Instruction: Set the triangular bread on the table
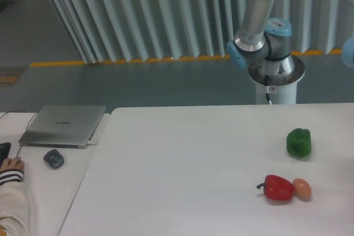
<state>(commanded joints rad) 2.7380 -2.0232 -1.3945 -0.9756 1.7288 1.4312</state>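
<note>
Tool position lies outside the camera view, so its jaw state cannot be told, and the triangular bread is likewise not visible anywhere. Risk: a release beyond the desk (182, 153) edge would drop the bread, or a placement could strike the green pepper (298, 142), red pepper (278, 188) or egg (301, 188). Surface is plain matte white; pleated curtains hang behind.

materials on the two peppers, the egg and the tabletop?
Green pepper: looks like glossy plastic or real waxy skin; soft highlights, cannot tell which. Red pepper: same smooth sheen, dark stem. Egg: tan, matte, smooth; real or replica unclear. Table: white, matte, likely laminate; even surface with no glare.
</note>
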